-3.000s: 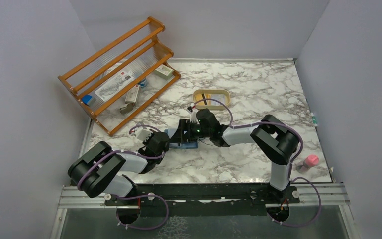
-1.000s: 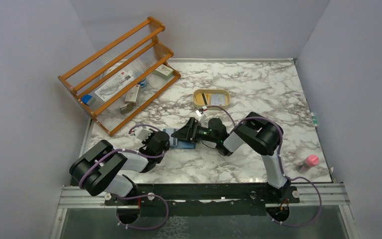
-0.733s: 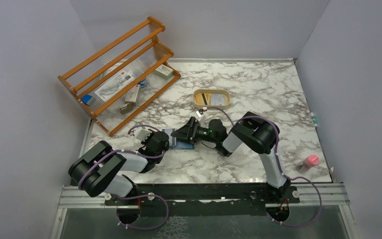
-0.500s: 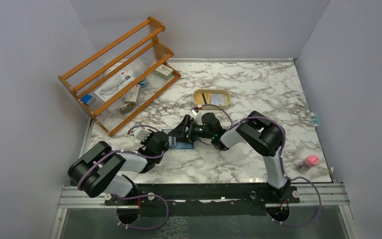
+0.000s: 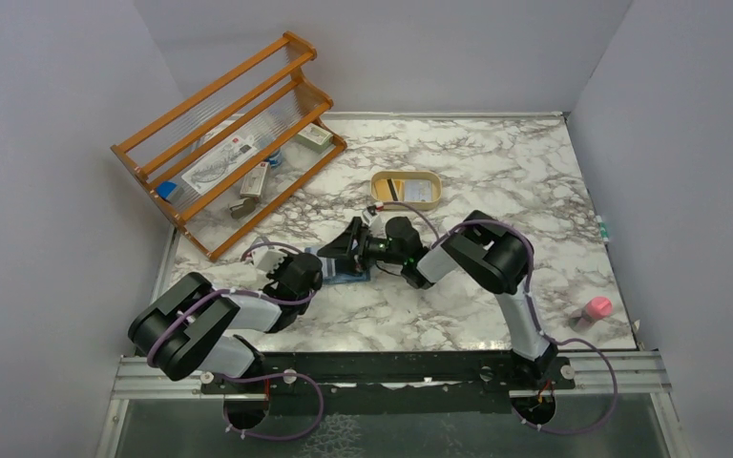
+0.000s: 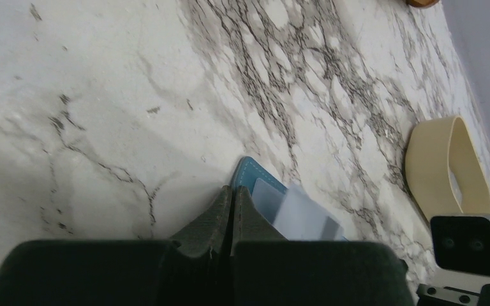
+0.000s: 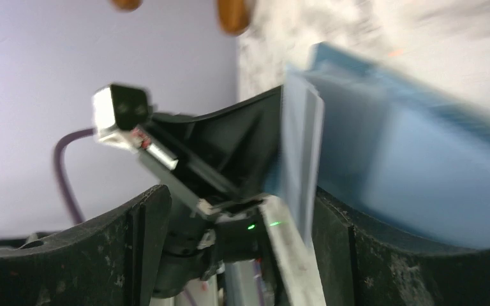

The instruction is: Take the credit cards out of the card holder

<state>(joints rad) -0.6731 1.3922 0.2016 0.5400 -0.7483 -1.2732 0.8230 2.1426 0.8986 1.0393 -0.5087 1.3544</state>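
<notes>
The teal-blue card holder (image 5: 347, 275) lies open on the marble between the two arms. In the left wrist view its corner (image 6: 248, 173) shows with a pale blue-white credit card (image 6: 300, 214) sticking out of a slot. My left gripper (image 6: 231, 191) is shut, its tips pressed at the holder's left edge with nothing visible between them. My right gripper (image 7: 241, 199) is open wide and low over the holder (image 7: 415, 172). A pale card (image 7: 303, 153) stands on edge between its fingers, close to the right finger (image 7: 335, 236). Another card with a dark stripe (image 5: 410, 192) lies in the cream tray (image 5: 406, 176).
An orange wooden rack (image 5: 229, 143) with printed packets stands at the back left. A pink object (image 5: 596, 308) sits at the right edge. The cream tray (image 6: 446, 166) is just beyond the holder.
The right gripper has slid left and a little farther back over the card holder, staying open. The left gripper has stayed shut at the holder's edge.
</notes>
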